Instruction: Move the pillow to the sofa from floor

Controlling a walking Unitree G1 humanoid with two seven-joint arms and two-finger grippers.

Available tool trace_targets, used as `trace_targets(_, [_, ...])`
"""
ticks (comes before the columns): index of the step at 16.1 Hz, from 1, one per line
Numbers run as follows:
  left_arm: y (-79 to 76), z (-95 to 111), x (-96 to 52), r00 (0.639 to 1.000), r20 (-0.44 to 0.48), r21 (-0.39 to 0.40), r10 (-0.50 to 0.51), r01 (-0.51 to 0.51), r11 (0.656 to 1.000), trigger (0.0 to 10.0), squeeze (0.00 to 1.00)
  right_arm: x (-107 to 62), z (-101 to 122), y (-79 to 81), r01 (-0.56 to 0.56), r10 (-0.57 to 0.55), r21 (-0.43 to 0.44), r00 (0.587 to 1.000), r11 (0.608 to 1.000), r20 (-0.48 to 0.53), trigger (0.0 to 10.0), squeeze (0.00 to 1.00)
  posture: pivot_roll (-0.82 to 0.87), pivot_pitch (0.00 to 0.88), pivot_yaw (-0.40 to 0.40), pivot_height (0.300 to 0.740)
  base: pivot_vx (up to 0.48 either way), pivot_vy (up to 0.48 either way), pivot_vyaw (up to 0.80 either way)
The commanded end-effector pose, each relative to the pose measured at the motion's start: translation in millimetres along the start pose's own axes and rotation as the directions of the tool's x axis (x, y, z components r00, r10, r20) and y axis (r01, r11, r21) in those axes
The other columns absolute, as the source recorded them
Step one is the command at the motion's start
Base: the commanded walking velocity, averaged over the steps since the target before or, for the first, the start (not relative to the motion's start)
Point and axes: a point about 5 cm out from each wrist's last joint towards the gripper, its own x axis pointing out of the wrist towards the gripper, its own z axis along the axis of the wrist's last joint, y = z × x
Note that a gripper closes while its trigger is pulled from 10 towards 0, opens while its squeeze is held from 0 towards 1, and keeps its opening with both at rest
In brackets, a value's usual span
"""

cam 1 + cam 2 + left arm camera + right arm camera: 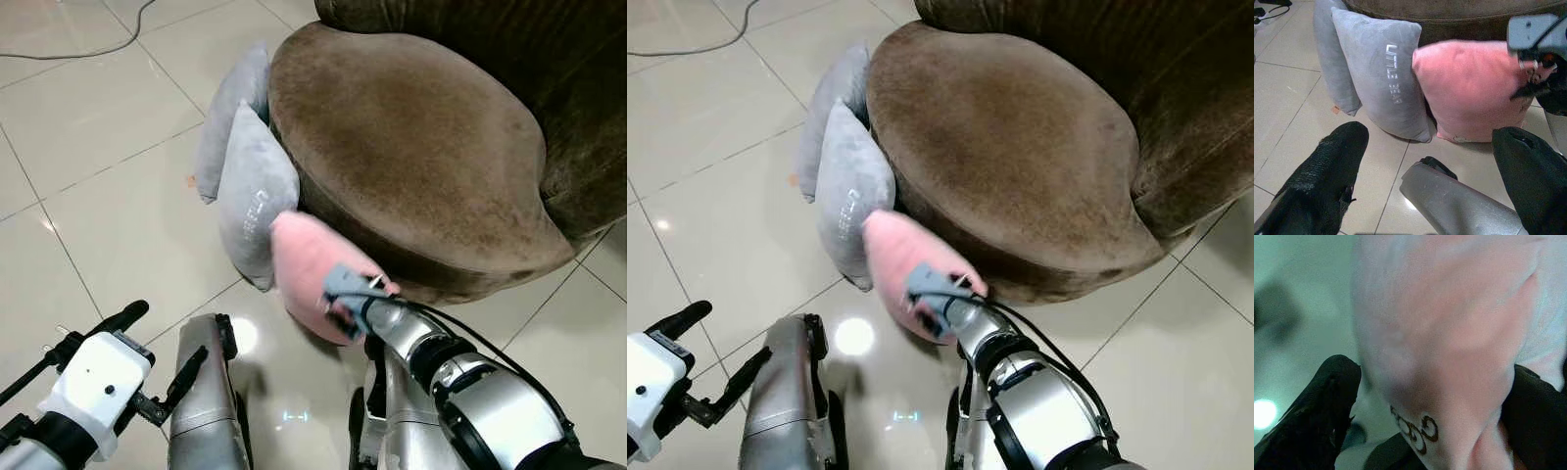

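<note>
- Pale glossy floor tiles fill the left eye view, and a brown round sofa sits from 12 to 3 o'clock. Against its side at 10 o'clock lean two grey pillows, and just beside them, at about 6 o'clock of the sofa seat, stands the pink pillow on the floor, touching the sofa base. The right gripper is at the top corner of this pillow. The left gripper hangs low at 8 o'clock, away from the pillows.
- Right eye view gives the same scene; the sofa seat is bare, with no cushion lying on it.
- Left wrist view looks between the left gripper's two black fingers, which stand wide apart with nothing between them. At 12 o'clock is the grey pillow with the words "LITTLE BEAR", and at 1 o'clock the pink pillow, with the right gripper at its upper corner.
- Right wrist view is blurred, but pink cloth lies between the two black fingers, so I judge that the right jaws are closing on the pillow corner.
- To do this step well, I think the grip should take a thick fold of cloth before lifting, then raise the pillow above the seat edge, because a thin corner could slip out.
- No containers are seen.
</note>
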Motion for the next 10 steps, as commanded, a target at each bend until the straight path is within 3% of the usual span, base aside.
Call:
trace_targets(1, [-3.9, 2, -3.1, 1.0, -0.004, -0.003, -0.022, 0.022, 1.0, 10.0, 0.0, 0.2, -17, 11.3, -0.085, 0.084, -0.014, 0.994, 0.996, -0.069, 4.7, 0.0, 0.28, 0.278, -0.07, 0.52, 0.0, 0.0, 0.0])
trace_targets(2, [-4.0, 2, -3.1, 1.0, -0.003, -0.003, -0.023, 0.023, 1.0, 10.0, 0.0, -0.1, -18, 11.6, -0.099, 0.097, -0.028, 0.993, 0.995, -0.072, 4.3, 0.0, 0.28, 0.277, -0.071, 0.52, 0.0, 0.0, 0.0])
trace_targets(3, [-3.8, 2, -3.0, 1.0, -0.003, -0.003, -0.025, 0.025, 1.0, 10.0, 0.0, -0.2, -15, 7.3, -0.065, 0.064, -0.021, 0.997, 0.998, -0.052, 4.5, 0.0, 0.28, 0.274, -0.07, 0.52, 0.0, 0.0, 0.0])
trace_targets(4, [-3.5, 2, -2.7, 1.0, -0.003, -0.002, -0.027, 0.027, 1.0, 10.0, 0.0, -0.3, -12, 2.1, -0.004, 0.004, 0.009, 1.0, 1.0, -0.031, 3.1, 0.0, 0.28, 0.272, -0.069, 0.52, 0.0, 0.0, 0.0])
trace_targets(5, [-3.3, 2, -2.0, 1.0, -0.003, 0.0, -0.028, 0.028, 1.0, 10.0, 0.0, -0.5, -9, -1.7, 0.052, -0.051, 0.037, 0.999, 0.998, -0.019, 0.0, 0.0, 0.28, 0.271, -0.069, 0.52, 0.0, 0.0, 0.0])
trace_targets(10, [-3.1, 3, -1.8, 1.0, -0.002, 0.006, -0.024, 0.024, 1.0, 10.0, 0.0, 2.2, -8, 12.1, 0.086, -0.086, 0.025, 0.996, 0.996, -0.001, 0.0, 0.0, 0.28, 0.27, -0.07, 0.52, 0.0, 0.0, 0.0])
